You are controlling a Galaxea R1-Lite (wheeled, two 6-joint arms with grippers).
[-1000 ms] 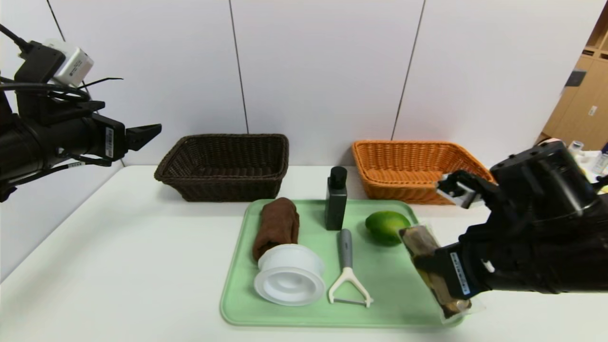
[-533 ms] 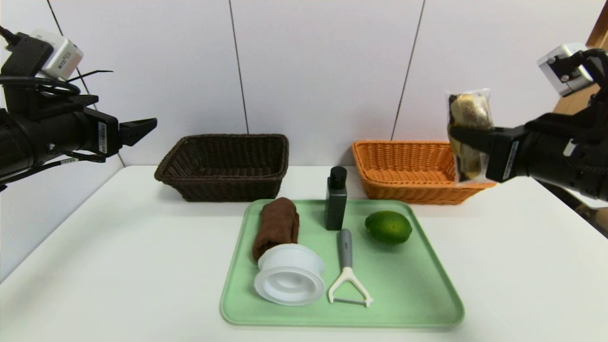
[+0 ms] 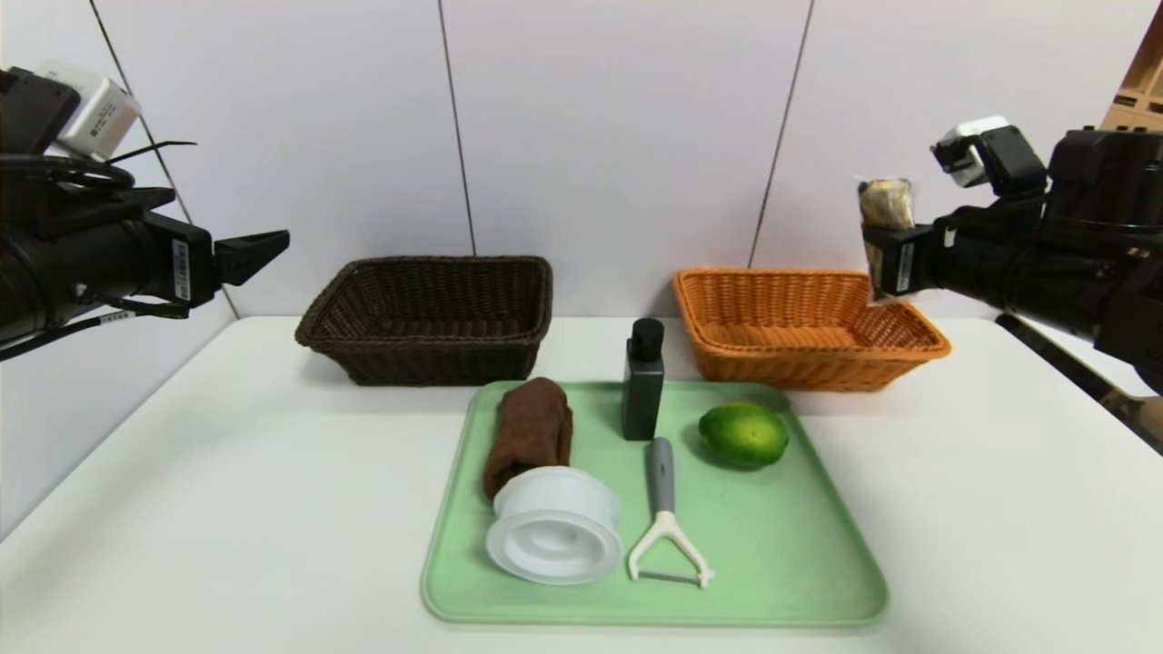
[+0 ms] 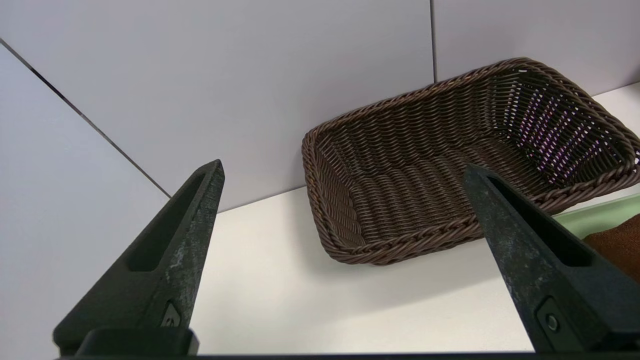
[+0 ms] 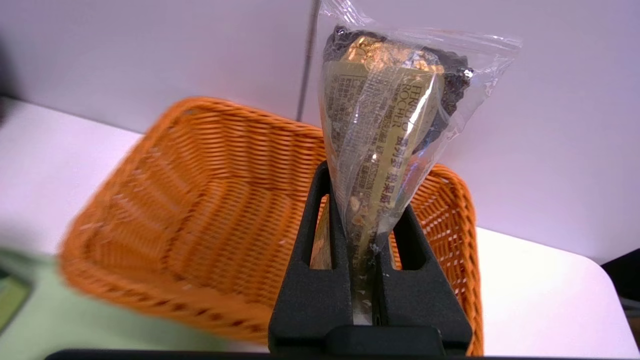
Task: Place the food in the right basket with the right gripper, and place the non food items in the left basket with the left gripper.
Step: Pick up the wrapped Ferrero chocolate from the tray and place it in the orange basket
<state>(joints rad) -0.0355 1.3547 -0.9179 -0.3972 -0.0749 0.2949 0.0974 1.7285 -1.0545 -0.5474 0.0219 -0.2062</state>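
My right gripper is shut on a clear packet of chocolates and holds it upright above the right rim of the orange basket. The packet is pinched between the fingers, with the orange basket below. My left gripper is open and empty, high at the left, facing the dark brown basket, whose rim lies beyond the gripper. On the green tray lie a lime, a brown cloth, a black bottle, a white round container and a peeler.
The two baskets stand side by side against the back wall on the white table. The tray sits in front of them at the middle. Wooden shelving stands beyond the table at the far right.
My right gripper has lifted the chocolate packet off the tray's right edge, raised it, and carried it back over the orange basket's right side. The left arm has drifted slightly left.
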